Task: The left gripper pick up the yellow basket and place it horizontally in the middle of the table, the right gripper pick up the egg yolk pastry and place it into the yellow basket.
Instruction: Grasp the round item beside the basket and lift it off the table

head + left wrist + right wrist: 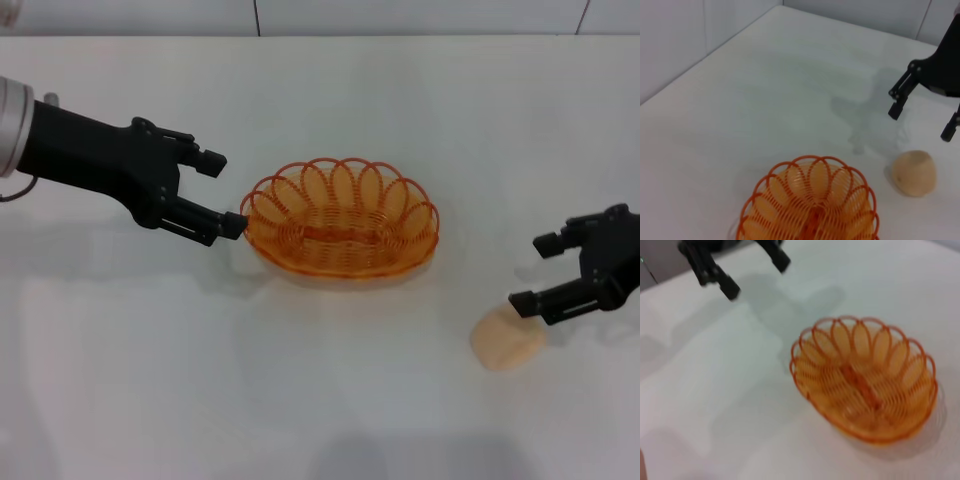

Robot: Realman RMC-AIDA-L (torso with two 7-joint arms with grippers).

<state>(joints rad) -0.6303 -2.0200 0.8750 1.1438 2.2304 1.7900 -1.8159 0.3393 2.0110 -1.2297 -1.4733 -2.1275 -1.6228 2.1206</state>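
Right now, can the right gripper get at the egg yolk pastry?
Probably yes. The right gripper is open just above the egg yolk pastry, nothing lies between them, and the yellow basket sits well to the side.

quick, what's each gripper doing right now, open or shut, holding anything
Left gripper: open, empty, at the left rim of the yellow basket.
Right gripper: open, empty, just above the egg yolk pastry.
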